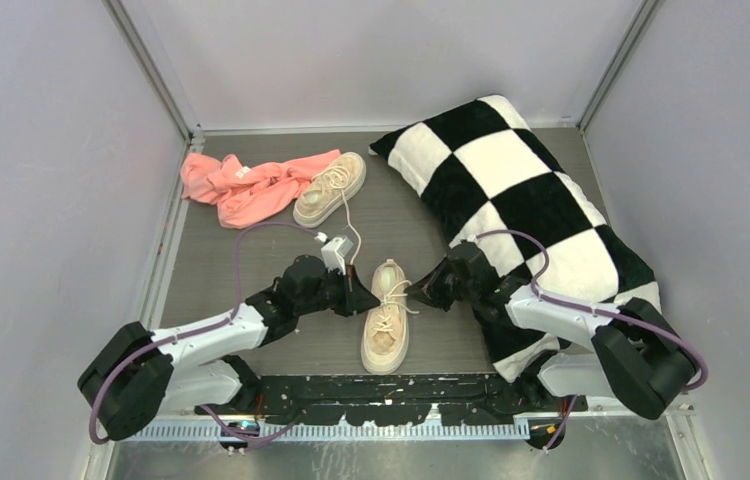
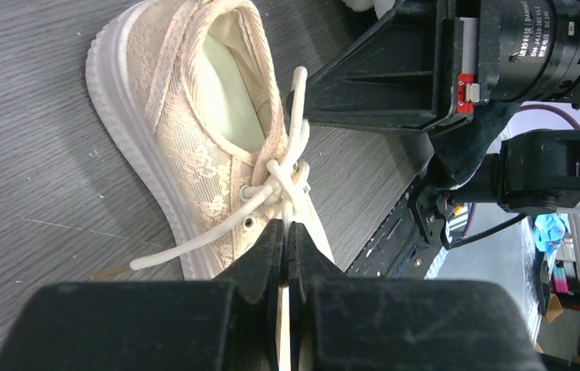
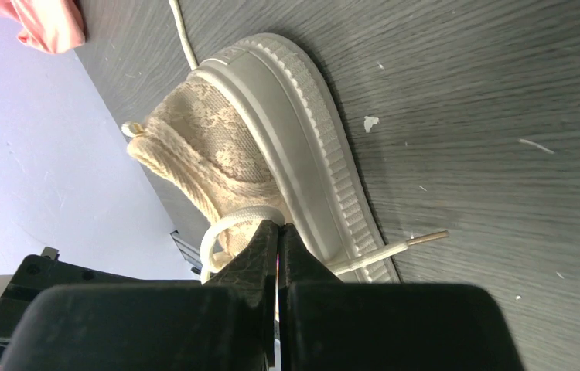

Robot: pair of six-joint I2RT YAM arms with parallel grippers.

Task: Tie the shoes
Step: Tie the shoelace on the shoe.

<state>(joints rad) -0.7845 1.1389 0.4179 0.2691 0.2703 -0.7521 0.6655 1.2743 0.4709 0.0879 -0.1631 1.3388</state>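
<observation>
Two beige canvas sneakers lie on the grey table. The near shoe [image 1: 387,318] lies between my grippers; the far shoe [image 1: 331,188] lies by the pink cloth with a long loose lace. My left gripper [image 1: 363,297] is at the near shoe's left side, shut on a cream lace loop [image 2: 296,202] at the knot [image 2: 281,179]. My right gripper [image 1: 419,295] is at its right side, shut on the other lace loop [image 3: 233,226]. The same shoe shows in the right wrist view [image 3: 271,166]. Both lace ends with their tips stick out loose over the near shoe's sides.
A pink cloth [image 1: 246,185] lies at the back left, partly under the far shoe. A large black-and-white checkered pillow [image 1: 521,200] fills the right side, right behind my right arm. Grey walls enclose the table on three sides.
</observation>
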